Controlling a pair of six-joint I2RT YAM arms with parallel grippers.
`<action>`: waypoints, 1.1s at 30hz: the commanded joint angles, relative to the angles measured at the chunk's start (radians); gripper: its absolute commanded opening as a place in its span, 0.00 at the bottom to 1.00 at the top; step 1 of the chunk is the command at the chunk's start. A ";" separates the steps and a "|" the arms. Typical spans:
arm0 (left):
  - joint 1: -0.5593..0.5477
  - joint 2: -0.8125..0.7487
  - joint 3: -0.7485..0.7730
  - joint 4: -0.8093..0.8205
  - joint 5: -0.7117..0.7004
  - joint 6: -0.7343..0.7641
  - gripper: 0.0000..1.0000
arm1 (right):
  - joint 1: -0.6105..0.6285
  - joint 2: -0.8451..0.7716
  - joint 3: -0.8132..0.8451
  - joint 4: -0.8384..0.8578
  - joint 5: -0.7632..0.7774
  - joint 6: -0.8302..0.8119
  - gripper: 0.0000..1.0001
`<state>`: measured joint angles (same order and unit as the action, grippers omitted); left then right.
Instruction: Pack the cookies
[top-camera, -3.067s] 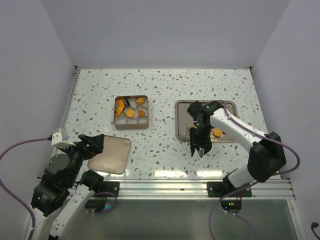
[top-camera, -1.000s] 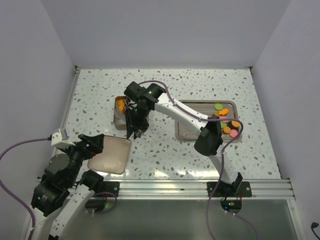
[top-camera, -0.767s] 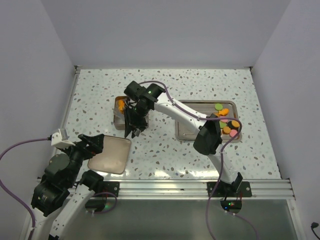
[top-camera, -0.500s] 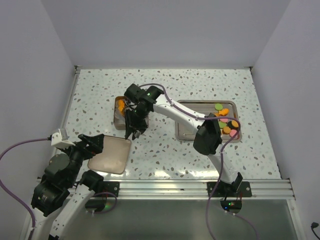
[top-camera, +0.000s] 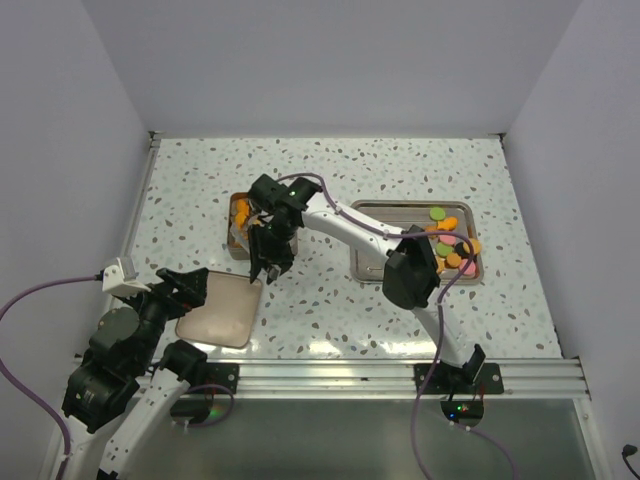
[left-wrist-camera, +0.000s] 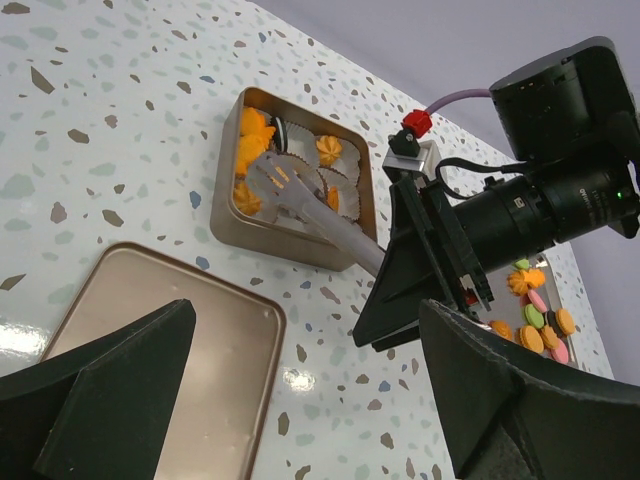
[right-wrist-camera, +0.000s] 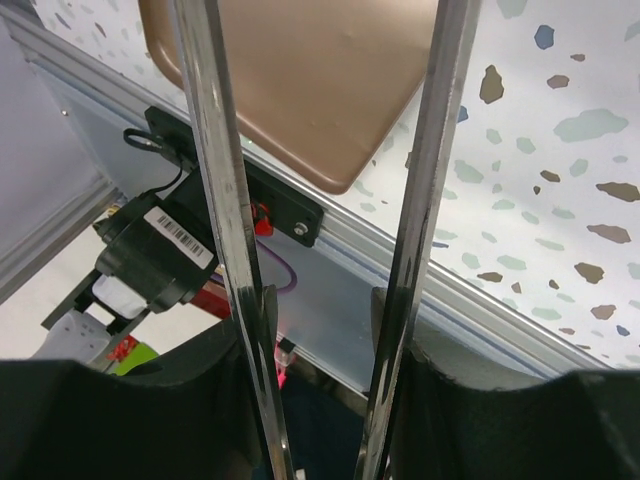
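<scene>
— What sat nearest the bases?
— The left hand (top-camera: 190, 288), over the left edge of a gold lid (top-camera: 222, 312). Its fingers were spread wide with nothing between them. The lid lay flat on the counter (top-camera: 330, 320).

— And the other arm?
— It stretched from the right side across to the left. The right hand (top-camera: 269, 266) was just beyond the lid's far edge, pointing down and clamped on a pair of metal tongs (left-wrist-camera: 320, 220).

— Were the tongs holding anything?
— I could not tell. From the right wrist the two blades stood a little apart, with their tips out of the picture. From the left wrist the tips were above the tin (left-wrist-camera: 270, 245), at its left part, right by an orange piece.

— So where were the cookies?
— In two places. Some sat in the tin (left-wrist-camera: 250, 130), among white paper cups (left-wrist-camera: 345, 180). Those were mostly orange, with one dark one.

— And the rest?
— Further right, on a steel tray (top-camera: 370, 255) well apart from the tin. They were bunched at its far right end (top-camera: 450, 248): orange, green, pink and a dark one. The tray's left part was bare
</scene>
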<state>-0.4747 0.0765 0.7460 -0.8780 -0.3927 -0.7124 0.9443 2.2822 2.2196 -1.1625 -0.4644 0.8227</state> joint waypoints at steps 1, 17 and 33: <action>-0.005 0.006 -0.002 0.039 0.006 0.019 1.00 | 0.007 0.003 0.031 0.021 -0.025 0.006 0.46; -0.005 0.002 -0.002 0.037 0.003 0.019 1.00 | -0.010 -0.087 0.141 -0.062 0.012 0.007 0.46; -0.005 0.006 -0.002 0.040 0.018 0.028 1.00 | -0.466 -0.725 -0.593 -0.263 0.303 -0.234 0.46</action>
<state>-0.4744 0.0765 0.7456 -0.8780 -0.3859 -0.7109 0.4637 1.6543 1.7462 -1.2884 -0.2249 0.6613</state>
